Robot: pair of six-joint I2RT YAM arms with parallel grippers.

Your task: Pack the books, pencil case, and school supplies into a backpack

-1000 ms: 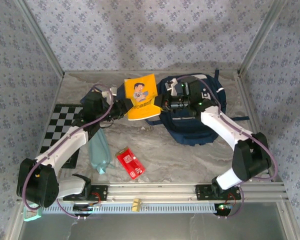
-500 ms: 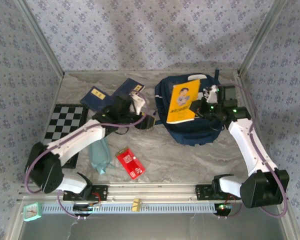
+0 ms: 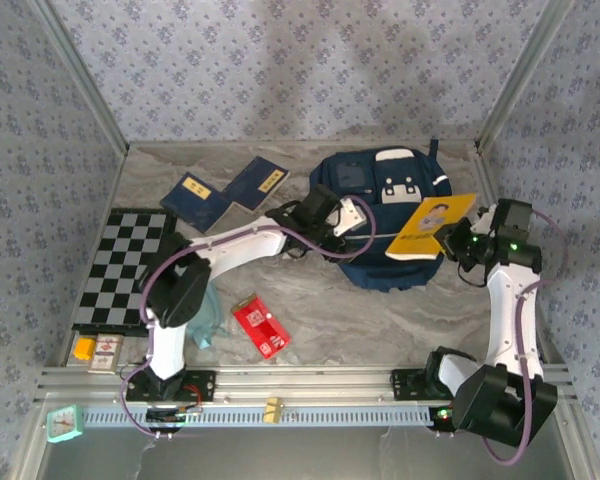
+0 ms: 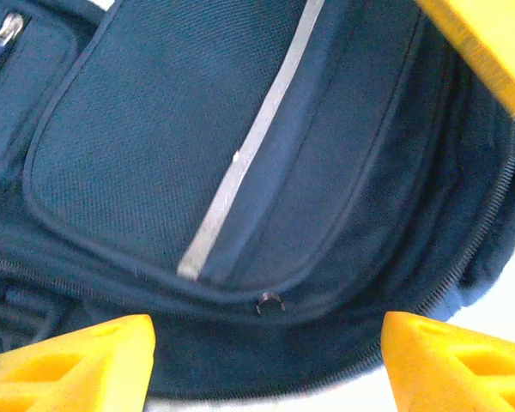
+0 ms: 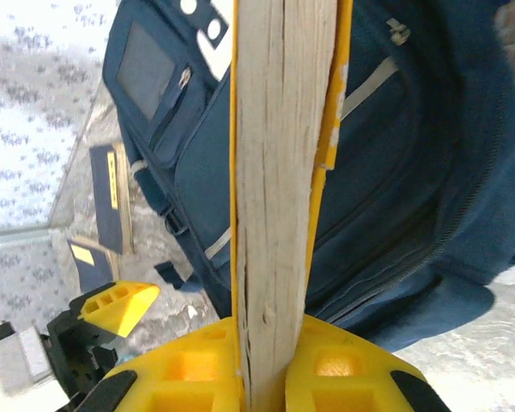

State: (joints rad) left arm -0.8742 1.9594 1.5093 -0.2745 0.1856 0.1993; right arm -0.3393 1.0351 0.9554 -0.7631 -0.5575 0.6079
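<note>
Step in hand: the yellow book (image 3: 430, 222) is going into the backpack (image 3: 380, 265), by the look of it, with everything else yet to pack.
Right gripper (image 3: 456, 240): jaws clamped tight on the yellow book's edge, holding it in the air over the right side of the backpack, towards the table's right edge.
Left gripper (image 4: 266, 365): jaws spread wide with nothing between them, poised just above the bag's front panel near the zip line.
Backpack: lying flat on the far-right part of the table, front pocket up; whether its mouth is open enough cannot be told.
Doing it well: the left jaws likely need to pinch the fabric lip beside the zip and lift it, so the right arm can tilt the book and slide it in along the opening without snagging the zip.
Risk: a thin book gripped at one edge may swing or bend.
Waiting: first navy book (image 3: 193, 197) and second navy book (image 3: 255, 183) at the far left; red packet (image 3: 261, 326) by the near edge; pencil case (image 3: 206, 320) partly under the left arm.
</note>
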